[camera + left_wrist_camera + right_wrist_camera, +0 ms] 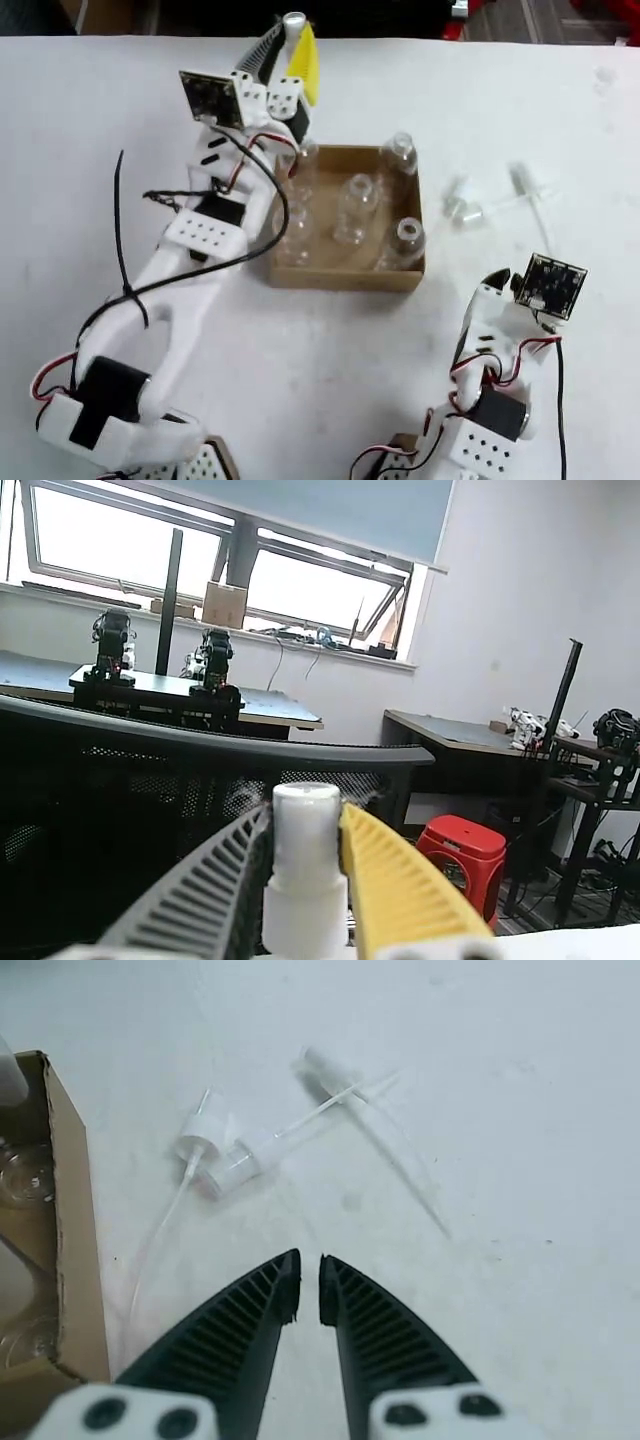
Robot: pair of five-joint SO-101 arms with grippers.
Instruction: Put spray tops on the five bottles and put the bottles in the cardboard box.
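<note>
Left gripper (305, 815) clamps a spray top (305, 880); right gripper (309, 1290) hangs nearly closed.

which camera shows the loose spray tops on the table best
The right wrist view: the loose spray tops lie close ahead of the right gripper, dip tubes visible. The high view shows them small, right of the cardboard box. The left wrist view faces the room.

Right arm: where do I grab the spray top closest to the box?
Take the spray top by its white cap, coming from above and closing across it. It lies flat on the table. Its thin tube trails toward the right gripper and would likely slip or bend.
</note>
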